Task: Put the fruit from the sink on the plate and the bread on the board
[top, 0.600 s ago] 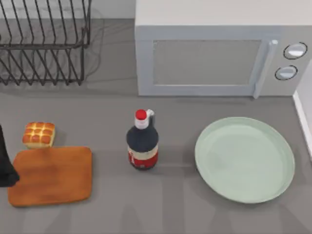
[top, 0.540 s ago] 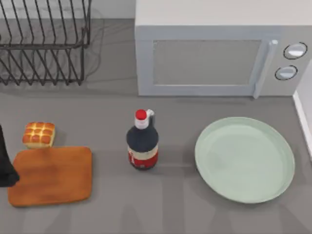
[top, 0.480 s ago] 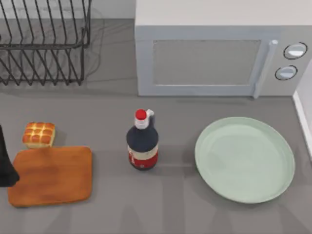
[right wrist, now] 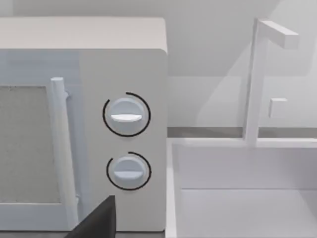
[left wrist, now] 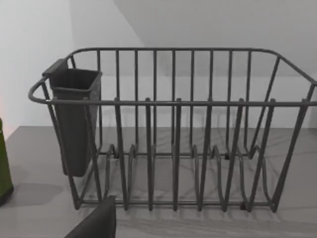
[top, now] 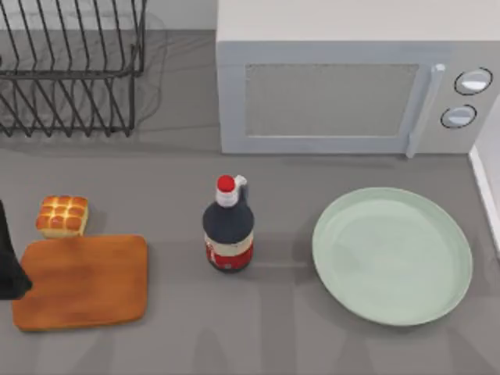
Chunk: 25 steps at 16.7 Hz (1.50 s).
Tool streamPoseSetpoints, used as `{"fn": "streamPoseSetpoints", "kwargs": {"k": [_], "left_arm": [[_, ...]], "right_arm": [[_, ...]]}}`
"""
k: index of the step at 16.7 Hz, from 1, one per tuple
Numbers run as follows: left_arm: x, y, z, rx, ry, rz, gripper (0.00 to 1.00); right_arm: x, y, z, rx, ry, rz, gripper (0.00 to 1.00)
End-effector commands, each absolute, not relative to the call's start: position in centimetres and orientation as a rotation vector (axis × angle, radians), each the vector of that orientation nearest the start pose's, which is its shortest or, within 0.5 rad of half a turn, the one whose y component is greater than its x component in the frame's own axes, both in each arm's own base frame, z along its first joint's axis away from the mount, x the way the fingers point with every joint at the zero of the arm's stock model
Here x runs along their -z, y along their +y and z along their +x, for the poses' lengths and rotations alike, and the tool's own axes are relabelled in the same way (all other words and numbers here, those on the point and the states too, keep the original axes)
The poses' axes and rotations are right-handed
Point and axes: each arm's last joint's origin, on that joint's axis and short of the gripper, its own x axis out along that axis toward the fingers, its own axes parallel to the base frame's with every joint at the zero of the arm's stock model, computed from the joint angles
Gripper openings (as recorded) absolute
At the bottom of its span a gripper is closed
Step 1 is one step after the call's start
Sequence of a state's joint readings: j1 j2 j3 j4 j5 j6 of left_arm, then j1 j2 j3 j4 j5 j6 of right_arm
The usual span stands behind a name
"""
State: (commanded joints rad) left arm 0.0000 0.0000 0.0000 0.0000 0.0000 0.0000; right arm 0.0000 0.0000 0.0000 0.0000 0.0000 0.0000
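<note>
The bread (top: 62,216) sits on the grey surface (top: 273,328) at the left, just beyond the far edge of the cutting board (top: 80,281) and not yet on it. The pale green plate (top: 437,305) lies bare at the right, well apart from the board, with a dark bottle (top: 228,230) standing between them. No fruit can be seen; the right wrist view looks past the microwave (right wrist: 124,64) into a white sink (right wrist: 237,198) with a tall faucet (right wrist: 255,84), and the part of the basin in sight holds nothing red.

The left arm (top: 8,266) shows as a dark shape at the left edge of the top view, just beside the board's far left corner. Whether its jaws are spread or closed I cannot tell, and the same goes for the right arm's. The left wrist camera faces the wire dish rack (left wrist: 173,129) with its dark cutlery cup (left wrist: 74,119).

Nothing appears done, so the likely step is the short one — bread onto board. To do it well, the left arm should come over the bread from above, jaws wide enough to clear its paler sides, close on those sides rather than the glossy top, lift only enough to pass the board's edge, and set it down near the board's middle — keeping clear of the rack behind.
</note>
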Motion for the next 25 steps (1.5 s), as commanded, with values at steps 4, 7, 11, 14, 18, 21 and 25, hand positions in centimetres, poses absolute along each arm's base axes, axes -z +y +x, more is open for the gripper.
{"fn": "streamPoseSetpoints", "kwargs": {"k": [4, 7, 11, 14, 18, 21, 25], "left_arm": [[-16.0, -0.1, 10.6, 0.0, 0.0, 0.0, 1.0], [-16.0, -0.1, 10.6, 0.0, 0.0, 0.0, 1.0], [-16.0, -0.1, 10.6, 0.0, 0.0, 0.0, 1.0], [-16.0, -0.1, 10.6, 0.0, 0.0, 0.0, 1.0], [-16.0, -0.1, 10.6, 0.0, 0.0, 0.0, 1.0], [-16.0, -0.1, 10.6, 0.0, 0.0, 0.0, 1.0], [-16.0, -0.1, 10.6, 0.0, 0.0, 0.0, 1.0]], "right_arm": [[-16.0, -0.1, 10.6, 0.0, 0.0, 0.0, 1.0], [-16.0, -0.1, 10.6, 0.0, 0.0, 0.0, 1.0], [-16.0, -0.1, 10.6, 0.0, 0.0, 0.0, 1.0], [-16.0, -0.1, 10.6, 0.0, 0.0, 0.0, 1.0], [-17.8, -0.3, 10.7, 0.021, 0.074, -0.02, 1.0], [-20.4, -0.7, 11.7, 0.051, 0.213, -0.049, 1.0], [-24.2, -1.9, 15.4, 0.089, 0.491, -0.085, 1.0]]}}
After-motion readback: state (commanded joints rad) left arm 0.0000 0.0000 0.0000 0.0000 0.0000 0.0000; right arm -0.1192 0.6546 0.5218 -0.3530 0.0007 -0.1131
